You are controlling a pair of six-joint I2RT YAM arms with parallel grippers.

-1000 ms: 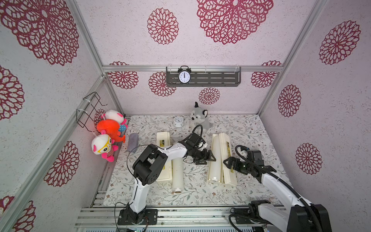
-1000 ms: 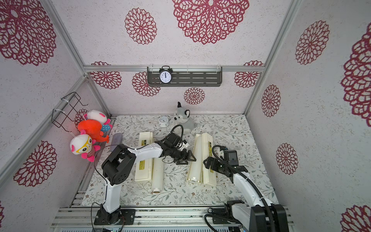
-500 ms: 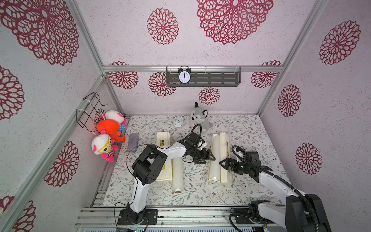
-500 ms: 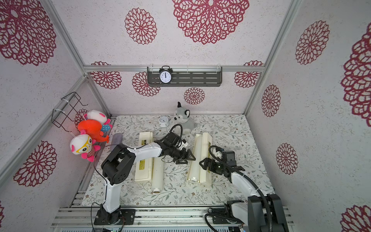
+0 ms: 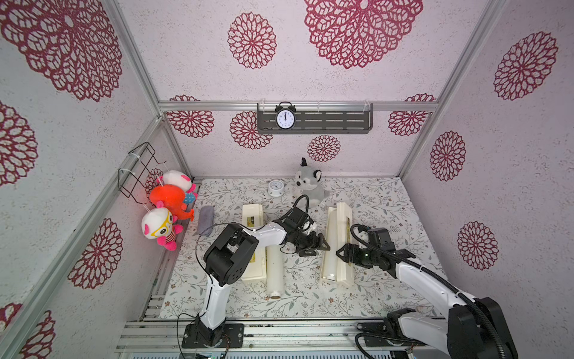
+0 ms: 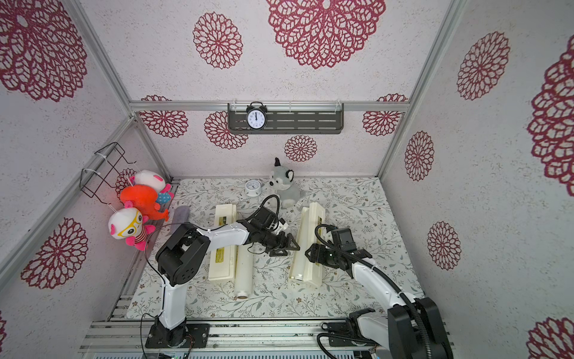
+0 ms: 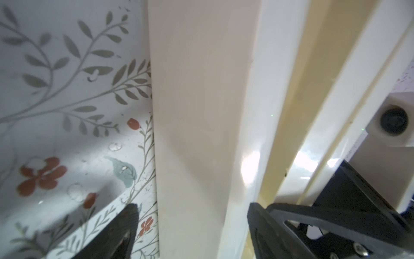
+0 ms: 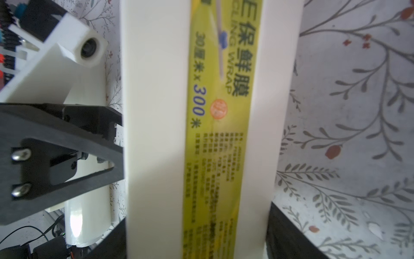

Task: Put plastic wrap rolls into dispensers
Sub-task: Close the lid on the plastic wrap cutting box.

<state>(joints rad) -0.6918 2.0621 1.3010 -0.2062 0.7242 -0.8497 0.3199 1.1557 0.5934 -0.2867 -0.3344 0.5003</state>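
One dispenser [image 5: 252,214] lies closed at centre left, partly under my left arm, with a loose plastic wrap roll [image 5: 275,270] on the mat beside it. The other dispenser [image 5: 330,236] lies open at centre right, and a glossy white roll appears to sit in its tray. Its lid [image 8: 219,112], with a yellow-green label, stands tilted up. My right gripper [image 8: 197,237] is closed on that lid, a finger against each long edge. My left gripper [image 7: 192,224] stands open astride the tray's outer wall [image 7: 197,112], with mat showing beside one finger.
A grey plush wolf [image 5: 307,183] and a small white clock [image 5: 275,188] stand at the back of the floral mat. A grey bundle [image 5: 205,219] lies at the left edge. Plush toys [image 5: 167,202] hang on the left wall.
My right gripper has moved left onto the open dispenser's lid and its jaws have narrowed around it. The lid now stands more upright. The left arm has stayed still.
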